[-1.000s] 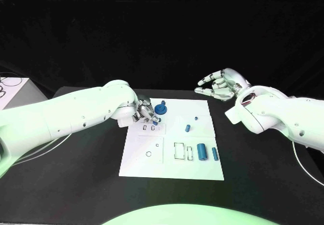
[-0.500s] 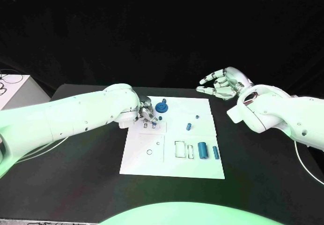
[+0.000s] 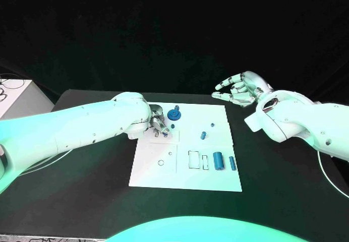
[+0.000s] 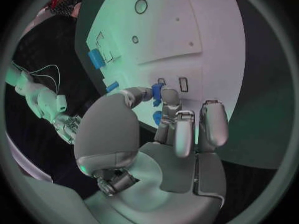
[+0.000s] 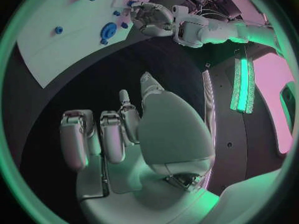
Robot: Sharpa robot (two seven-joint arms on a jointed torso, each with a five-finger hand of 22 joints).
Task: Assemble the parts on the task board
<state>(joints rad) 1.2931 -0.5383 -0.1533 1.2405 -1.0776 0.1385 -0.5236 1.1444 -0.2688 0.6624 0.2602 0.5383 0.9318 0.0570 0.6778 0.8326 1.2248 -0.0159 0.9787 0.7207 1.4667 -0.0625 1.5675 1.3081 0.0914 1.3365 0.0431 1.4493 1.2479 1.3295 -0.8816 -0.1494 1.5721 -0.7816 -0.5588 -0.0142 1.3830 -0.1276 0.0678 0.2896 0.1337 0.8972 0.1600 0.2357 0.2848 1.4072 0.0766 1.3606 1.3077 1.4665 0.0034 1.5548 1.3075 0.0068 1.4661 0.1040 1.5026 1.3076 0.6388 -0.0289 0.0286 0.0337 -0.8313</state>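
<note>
Left hand stays pinching a small blue part over the task board slots at 11 o'clock, barely moved, so insertion continues. Right hand still hovers empty, fingers apart, beyond the 1 o'clock corner.

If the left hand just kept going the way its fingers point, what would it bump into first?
Probably the white task board below the left hand's fingertips.

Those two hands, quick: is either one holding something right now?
Left hand: pinching a small blue piece in its fingers, over the white board.
Right hand: holding nothing, fingers apart, off the board.
</note>
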